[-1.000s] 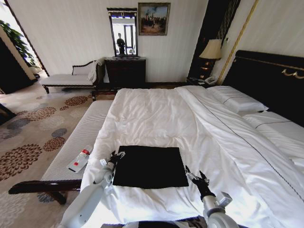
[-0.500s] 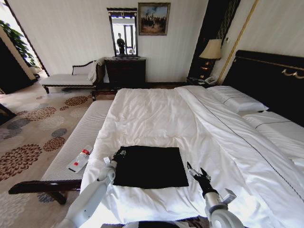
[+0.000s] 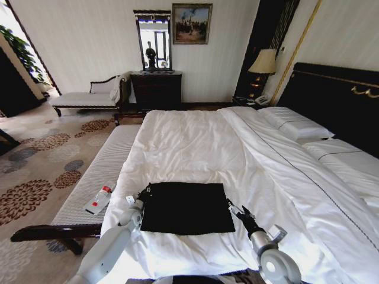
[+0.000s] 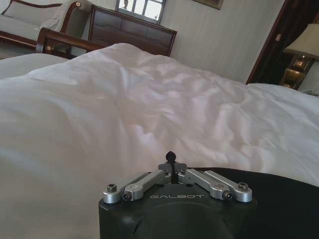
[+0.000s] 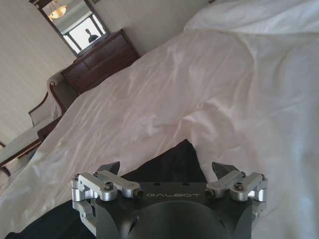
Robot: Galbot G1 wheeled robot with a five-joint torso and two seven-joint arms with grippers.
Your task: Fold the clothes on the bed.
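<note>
Since half a second ago, you are bringing the right gripper [image 3: 235,210] in toward the right edge of the black soft-fabric T-shirt [image 3: 186,207], while the left gripper [image 3: 142,193] is dropping back slightly at the far-left corner. You are working on the large white-duveted bed with its dark headboard [image 3: 195,145], where the shirt is lying as a flat rectangle near the foot edge, long axis crosswise, between both arms. Your right fingers are spread wide with the shirt's corner ahead of them; your left fingers [image 4: 171,157] are pinched together, whether on cloth you cannot tell.
</note>
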